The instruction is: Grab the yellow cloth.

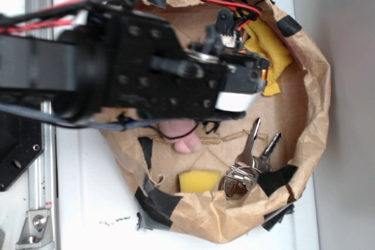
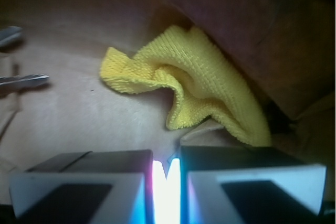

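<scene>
Listing contents of a crumpled brown paper basin [image 1: 316, 86] patched with black tape.

Item: yellow cloth [image 2: 199, 85], mustard terry, folded and rumpled, lying on the paper floor against the basin's far-right wall, just ahead of the gripper and not touching it.

Item: gripper [image 2: 167, 179], black with pale pads; the wrist view shows the fingers nearly together, only a thin bright slit between them, nothing held.

Item: bunch of keys [image 1: 252, 159] on a ring, near right.

Item: pale-yellow sponge block [image 1: 199, 181], near wall, left of the keys.

Item: pink object [image 1: 183, 136], partly hidden under the arm.
</scene>
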You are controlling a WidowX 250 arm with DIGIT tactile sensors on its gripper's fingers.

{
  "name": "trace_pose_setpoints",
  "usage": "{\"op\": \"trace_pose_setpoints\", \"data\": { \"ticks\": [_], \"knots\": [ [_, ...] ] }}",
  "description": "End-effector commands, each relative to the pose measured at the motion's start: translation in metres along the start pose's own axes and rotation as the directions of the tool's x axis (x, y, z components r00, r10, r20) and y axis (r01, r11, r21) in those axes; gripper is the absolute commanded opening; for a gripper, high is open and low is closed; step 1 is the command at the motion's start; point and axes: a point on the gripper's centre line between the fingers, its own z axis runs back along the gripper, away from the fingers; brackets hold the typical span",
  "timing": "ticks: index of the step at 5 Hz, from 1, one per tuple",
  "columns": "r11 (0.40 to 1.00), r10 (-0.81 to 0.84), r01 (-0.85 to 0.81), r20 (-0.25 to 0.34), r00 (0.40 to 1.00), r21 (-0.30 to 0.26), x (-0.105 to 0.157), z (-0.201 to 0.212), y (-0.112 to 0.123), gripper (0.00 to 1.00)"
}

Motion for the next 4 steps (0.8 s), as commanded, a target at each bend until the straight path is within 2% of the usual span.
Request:
{"op": "trace_pose_setpoints", "data": {
  "ticks": [1,2,3,4],
  "knots": [
    [0.997,-0.024,0.023,0.014,1.000,0.072,0.025,-0.016,0.025,1.00],
    [0.994,-0.041,0.039,0.016,0.999,0.104,0.034,-0.026,0.022,1.00],
    [0.996,0.031,-0.031,0.004,1.000,0.083,0.042,-0.040,0.024,1.00],
    [0.978,0.201,-0.199,-0.018,0.979,0.067,0.045,-0.047,0.022,1.00]
  ]
}}
